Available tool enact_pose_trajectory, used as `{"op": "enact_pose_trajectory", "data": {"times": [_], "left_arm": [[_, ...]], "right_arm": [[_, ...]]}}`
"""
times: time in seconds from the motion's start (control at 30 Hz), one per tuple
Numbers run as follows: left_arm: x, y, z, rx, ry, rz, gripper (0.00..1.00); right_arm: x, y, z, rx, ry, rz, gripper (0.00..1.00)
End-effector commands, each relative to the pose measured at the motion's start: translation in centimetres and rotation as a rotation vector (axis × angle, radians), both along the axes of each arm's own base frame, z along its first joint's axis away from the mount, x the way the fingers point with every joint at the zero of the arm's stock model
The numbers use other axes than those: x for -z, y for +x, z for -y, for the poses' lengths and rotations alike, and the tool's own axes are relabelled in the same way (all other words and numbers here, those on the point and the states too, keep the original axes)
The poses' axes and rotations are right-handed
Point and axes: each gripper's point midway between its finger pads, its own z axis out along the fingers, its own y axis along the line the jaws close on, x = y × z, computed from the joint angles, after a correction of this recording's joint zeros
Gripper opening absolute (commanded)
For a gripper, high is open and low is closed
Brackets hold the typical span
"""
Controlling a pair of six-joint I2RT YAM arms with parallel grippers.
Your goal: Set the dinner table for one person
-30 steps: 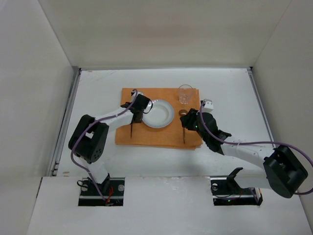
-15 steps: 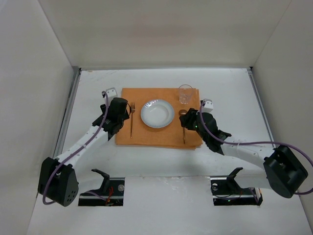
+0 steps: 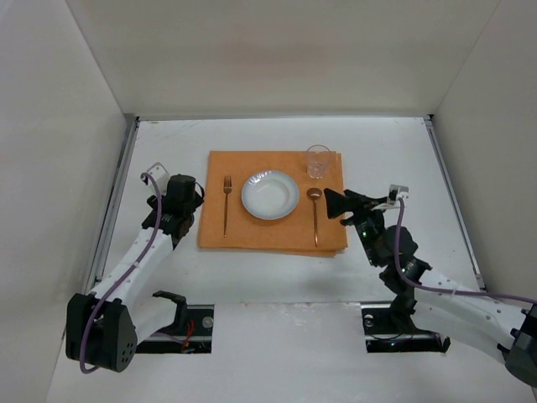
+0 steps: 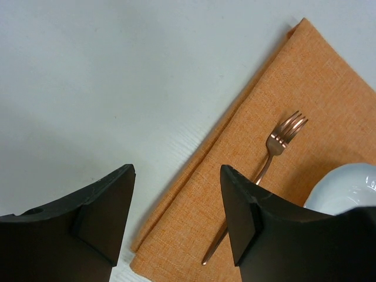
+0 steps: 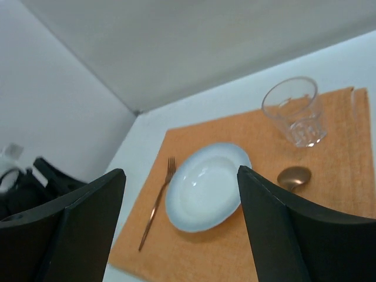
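The dinner table (image 3: 168, 143) is a white surface holding an orange mat (image 3: 273, 231). On the mat lie a white plate (image 3: 270, 194), a copper fork (image 3: 226, 204) to its left, a copper spoon (image 3: 315, 214) to its right and a clear glass (image 3: 318, 161) at the far right corner. My left gripper (image 3: 190, 201) is open and empty, just off the mat's left edge. In the left wrist view (image 4: 177, 170) the fork (image 4: 276, 147) lies beyond it. My right gripper (image 3: 338, 208) is open and empty beside the spoon. In the right wrist view (image 5: 181, 173) the plate (image 5: 205, 185) shows between its jaws.
White walls enclose the table on three sides. Metal edge strips (image 3: 117, 193) run along the table's left and right sides. The arm bases (image 3: 180, 323) sit at the near edge. In the right wrist view the glass (image 5: 292, 111) and the spoon bowl (image 5: 294, 176) show at right.
My left gripper has pulled left off the mat, leaving the fork lying beside the plate. My right gripper has drawn back to the right from the spoon, which stays on the mat.
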Motion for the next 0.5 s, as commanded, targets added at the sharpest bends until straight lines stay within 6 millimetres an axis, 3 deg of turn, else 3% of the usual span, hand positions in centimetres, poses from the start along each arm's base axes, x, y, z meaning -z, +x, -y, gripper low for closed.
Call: {"op": "enact_pose_trajectory", "data": {"times": [0.0, 0.13, 0.3, 0.4, 0.47], "left_arm": [[1.0, -0.4, -0.2, -0.033, -0.029, 0.004, 0.58], [1.4, -0.8, -1.3, -0.083, -0.042, 0.011, 0.57], [1.1, -1.1, -3.2, -0.178, -0.096, 0.085, 0.57], [1.2, -1.1, -3.0, -0.171, -0.114, 0.085, 0.56], [1.8, -1.4, -2.9, -0.17, -0.113, 0.07, 0.56]], "right_arm": [[-0.7, 0.7, 2.0, 0.12, 0.025, 0.023, 0.83], [0.2, 1.5, 3.1, 0.188, 0.015, -0.018, 0.83], [4.0, 3.9, 4.9, 0.3, -0.052, -0.15, 0.87], [5.7, 4.7, 4.0, 0.285, -0.077, -0.21, 0.88], [5.6, 4.8, 3.1, 0.254, -0.087, -0.213, 0.88]]}}
